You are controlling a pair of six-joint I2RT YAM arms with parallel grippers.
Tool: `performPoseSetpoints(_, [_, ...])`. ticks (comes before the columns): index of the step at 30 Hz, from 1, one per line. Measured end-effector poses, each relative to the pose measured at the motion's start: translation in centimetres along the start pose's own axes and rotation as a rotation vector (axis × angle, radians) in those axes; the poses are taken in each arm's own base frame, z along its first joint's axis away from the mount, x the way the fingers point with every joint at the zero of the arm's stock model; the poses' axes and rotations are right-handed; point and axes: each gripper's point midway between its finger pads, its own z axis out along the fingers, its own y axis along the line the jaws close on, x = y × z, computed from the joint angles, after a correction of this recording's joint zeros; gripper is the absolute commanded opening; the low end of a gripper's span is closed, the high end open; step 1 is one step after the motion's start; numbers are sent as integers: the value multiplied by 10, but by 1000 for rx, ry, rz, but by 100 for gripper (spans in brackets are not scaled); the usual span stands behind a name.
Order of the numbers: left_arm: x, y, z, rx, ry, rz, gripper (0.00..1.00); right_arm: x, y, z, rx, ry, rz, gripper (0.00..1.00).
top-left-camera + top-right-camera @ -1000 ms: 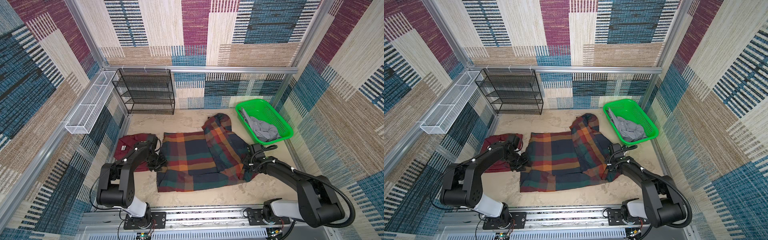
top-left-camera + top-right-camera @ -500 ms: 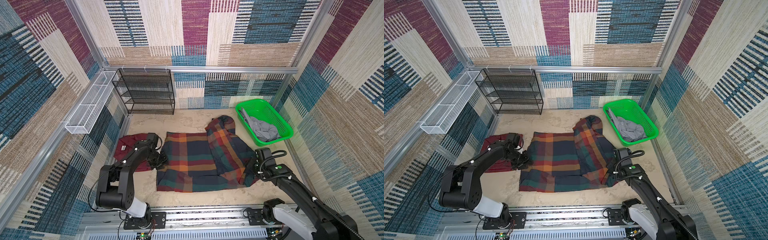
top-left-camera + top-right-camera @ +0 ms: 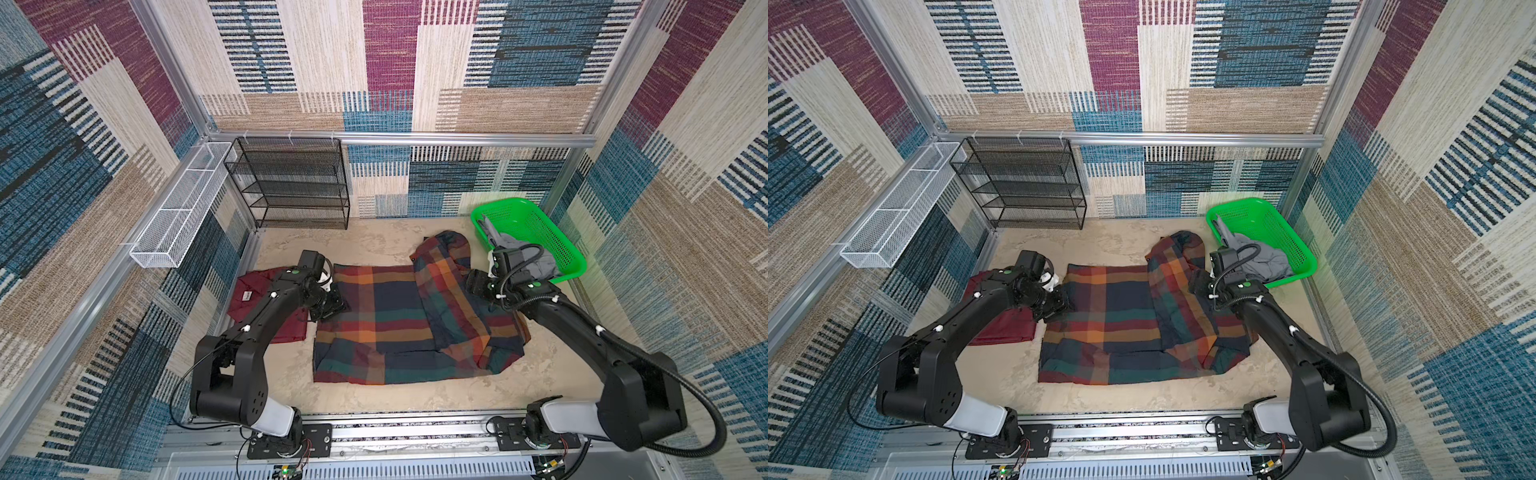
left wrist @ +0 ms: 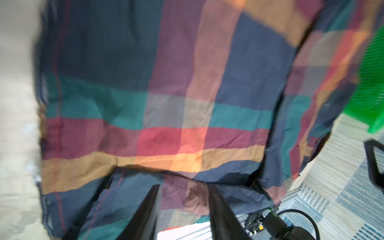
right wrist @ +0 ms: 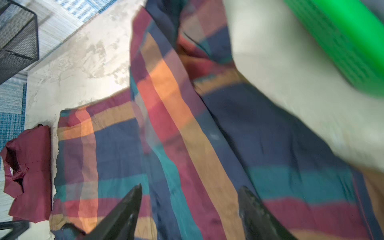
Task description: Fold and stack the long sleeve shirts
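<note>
Far left, on the wall: wire tray [image 3: 174, 220]. A rack [image 3: 291, 183] of black mesh stands at the table's [image 3: 374, 245] back left corner.

Maroon shirt [image 3: 253, 291]: folded, flat on the table's left side, white label [image 3: 247, 296] facing up. Your left arm [image 3: 266, 309] crosses over its right part and hides it there.

Left gripper [image 3: 332, 305]: raised a little over the left edge of the plaid shirt [image 3: 386, 332], between it and the maroon shirt. In the left wrist view your fingers [image 4: 149, 207] stand parted with plaid cloth showing in the gap. Nothing looks pinched, though that view is blurred.

Plaid shirt: mid-table, just beside the maroon shirt. The left and middle parts lie spread fairly flat as a rough rectangle. The right part is folded over on top, a long flap running from the back of the table towards the front, bunched at its back end near the basket. The front right corner is rumpled.

Right gripper [image 3: 473, 284]: over the right side of the plaid shirt, at the folded flap. In the right wrist view the fingers [image 5: 124, 207] are spread wide above the cloth and hold nothing.

Basket [image 3: 536, 224]: green, at the back right corner. The grey shirt [image 3: 498, 241] lies crumpled inside it, partly hidden behind your right wrist.
</note>
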Motion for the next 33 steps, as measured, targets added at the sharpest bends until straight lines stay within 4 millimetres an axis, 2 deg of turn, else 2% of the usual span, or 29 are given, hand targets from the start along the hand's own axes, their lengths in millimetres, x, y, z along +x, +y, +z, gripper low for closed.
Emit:
performPoseSetpoints(3, [-14,-2,-16,-1,-57,47,64,-32,15,25,8,-23,-72,79])
performPoseSetpoints(4, [-16,-1,-19,-6,-71,61,72,-43,18,36,21,-33,-94,80])
performPoseSetpoints(7, [-16,0,-27,-7,-94,86,79,-73,29,69,39,-50,-150,80])
performPoseSetpoints(8, [-15,0,-28,-5,-98,92,86,-79,30,77,44,-52,-161,81])
performPoseSetpoints(9, [-14,1,-31,-11,-110,101,100,-86,34,88,45,-54,-176,81])
performPoseSetpoints(11, [-11,2,-39,-13,-138,123,100,-95,39,110,43,-54,-204,80])
performPoseSetpoints(15, [-6,11,-65,-65,-250,154,99,-100,45,148,24,-25,-242,69])
performPoseSetpoints(17, [-2,16,-78,-95,-299,164,99,-99,47,160,14,-11,-258,66])
performPoseSetpoints(19, [1,22,-87,-121,-346,173,100,-98,48,171,8,-1,-273,59])
performPoseSetpoints(21, [5,29,-94,-147,-387,175,100,-97,46,180,11,7,-290,47])
performPoseSetpoints(25, [9,39,-105,-187,-444,174,99,-96,46,186,11,13,-304,32])
performPoseSetpoints(30, [4,44,-108,-225,-466,170,100,-92,45,185,8,23,-308,12])
performPoseSetpoints(33, [1,44,-109,-236,-468,169,99,-88,44,174,10,30,-307,0])
